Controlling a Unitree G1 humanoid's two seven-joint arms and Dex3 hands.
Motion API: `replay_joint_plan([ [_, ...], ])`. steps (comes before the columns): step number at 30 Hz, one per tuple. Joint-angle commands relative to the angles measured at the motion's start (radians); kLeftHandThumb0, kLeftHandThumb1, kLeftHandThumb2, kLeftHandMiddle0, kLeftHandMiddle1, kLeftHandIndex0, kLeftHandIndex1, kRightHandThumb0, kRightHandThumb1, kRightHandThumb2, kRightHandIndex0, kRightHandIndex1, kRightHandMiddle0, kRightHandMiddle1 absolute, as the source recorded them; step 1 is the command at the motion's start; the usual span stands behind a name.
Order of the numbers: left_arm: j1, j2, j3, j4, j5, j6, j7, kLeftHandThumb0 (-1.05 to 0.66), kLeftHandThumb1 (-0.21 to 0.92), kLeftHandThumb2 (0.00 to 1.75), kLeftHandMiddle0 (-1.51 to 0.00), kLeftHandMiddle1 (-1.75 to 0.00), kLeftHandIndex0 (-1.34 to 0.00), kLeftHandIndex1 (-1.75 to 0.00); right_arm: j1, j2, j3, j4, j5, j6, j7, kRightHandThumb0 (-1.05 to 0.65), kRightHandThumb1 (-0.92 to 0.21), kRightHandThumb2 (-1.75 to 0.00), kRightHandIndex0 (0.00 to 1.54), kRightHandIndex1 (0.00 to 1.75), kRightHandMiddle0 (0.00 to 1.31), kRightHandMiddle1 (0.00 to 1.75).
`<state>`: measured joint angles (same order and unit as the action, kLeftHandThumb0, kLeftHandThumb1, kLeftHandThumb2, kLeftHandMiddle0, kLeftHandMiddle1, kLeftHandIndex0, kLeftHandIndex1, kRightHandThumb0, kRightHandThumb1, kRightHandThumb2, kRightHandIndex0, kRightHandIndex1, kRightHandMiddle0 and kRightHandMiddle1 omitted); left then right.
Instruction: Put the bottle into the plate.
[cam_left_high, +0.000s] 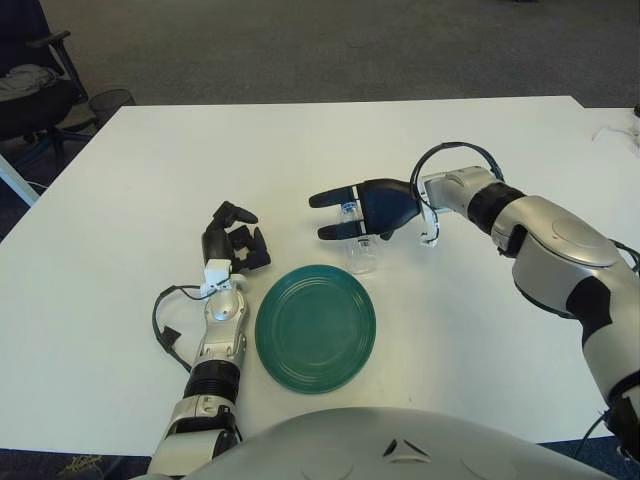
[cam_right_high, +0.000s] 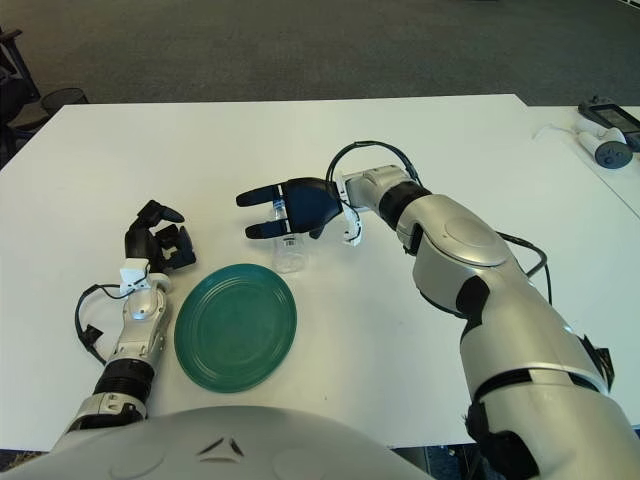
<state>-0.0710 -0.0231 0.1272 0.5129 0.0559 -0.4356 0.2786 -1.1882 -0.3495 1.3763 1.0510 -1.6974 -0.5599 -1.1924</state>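
— Reaching in from three o'clock, my right robot hand (cam_left_high: 352, 208) sits at the clear bottle (cam_left_high: 361, 253), which lies on its side on the white tabletop (cam_left_high: 150, 160).

— Are you holding it?

— My fingers (cam_left_high: 335, 197) stretch out toward nine o'clock, two of them spread apart, one above the other, with the bottle's blue cap showing between them. The palm is against the bottle's upper part from the three o'clock side. Whether the thumb presses it from behind, I cannot tell; the fingers I see are extended rather than wrapped around it.

— And where is the bottle from the plate?

— The green plate (cam_left_high: 316, 327) lies flat on the tabletop, and the bottle lies just beyond its rim at about one o'clock, very near it, not in it.

— Your other hand?

— My left robot hand (cam_left_high: 235, 242) shows at ten o'clock from the plate, just beside its rim, fingers curled in and holding nothing. A black cable (cam_left_high: 165, 325) loops beside that forearm.
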Motion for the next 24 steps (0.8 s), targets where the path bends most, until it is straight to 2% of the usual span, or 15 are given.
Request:
replay_joint_plan([
  [1,0.06,-0.032,-0.013,0.07,-0.006,0.047,-0.01,-0.55,0.13,1.55,-1.27,-1.75,-0.76,-1.75,-0.032,0.018,0.042,0.027,-0.034,0.05,-0.028,-0.69,-0.8,-0.61,0.09,0.02,0.0,0.27],
  [7,0.06,-0.032,-0.012,0.072,-0.013,0.042,-0.011,-0.54,0.13,1.54,-1.27,-1.75,-0.76,-1.75,-0.033,0.039,0.091,0.066,-0.053,0.104,-0.059,-0.71,-0.8,-0.59,0.09,0.02,0.0,0.26],
  [13,0.059,-0.029,-0.014,0.075,-0.008,0.033,-0.008,-0.54,0.14,1.54,-1.27,-1.75,-0.76,-1.75,-0.027,0.051,0.126,0.093,-0.057,0.135,-0.085,-0.69,-0.78,-0.58,0.12,0.03,0.0,0.33],
  [17,0.058,-0.03,-0.014,0.076,-0.006,0.036,-0.005,-0.54,0.14,1.53,-1.26,-1.75,-0.75,-1.75,-0.027,0.056,0.137,0.107,-0.047,0.133,-0.093,-0.67,-0.77,-0.59,0.14,0.04,0.0,0.37],
  [24,0.056,-0.031,-0.014,0.078,-0.005,0.039,-0.001,-0.54,0.14,1.53,-1.26,-1.75,-0.75,-1.75,-0.025,0.059,0.146,0.122,-0.035,0.126,-0.097,-0.67,-0.77,-0.6,0.14,0.04,0.0,0.32],
])
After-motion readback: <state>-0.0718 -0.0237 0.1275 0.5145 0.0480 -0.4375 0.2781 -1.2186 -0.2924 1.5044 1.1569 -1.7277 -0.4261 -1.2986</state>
